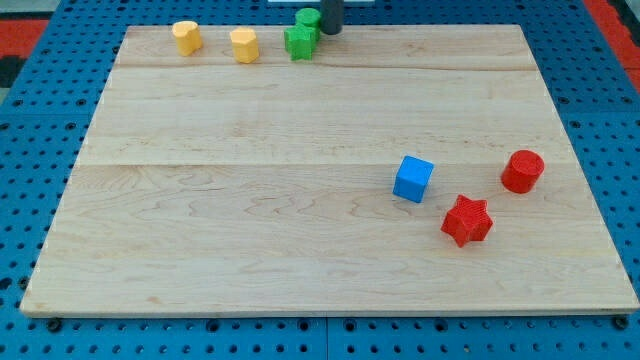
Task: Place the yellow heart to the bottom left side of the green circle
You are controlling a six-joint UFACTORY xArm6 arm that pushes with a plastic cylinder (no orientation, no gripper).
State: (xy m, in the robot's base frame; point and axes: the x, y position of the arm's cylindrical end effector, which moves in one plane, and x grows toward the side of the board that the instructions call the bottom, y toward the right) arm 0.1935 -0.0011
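Note:
Two yellow blocks sit near the board's top edge. The left one looks like the heart. The one to its right looks like a hexagon. A green star stands right of them. The green circle is just above the star at the board's top edge, partly hidden by my rod. My tip is against the green circle's right side, to the upper right of the star and far to the right of the yellow heart.
A blue cube, a red star and a red cylinder sit at the view's lower right. The wooden board lies on a blue pegboard surface.

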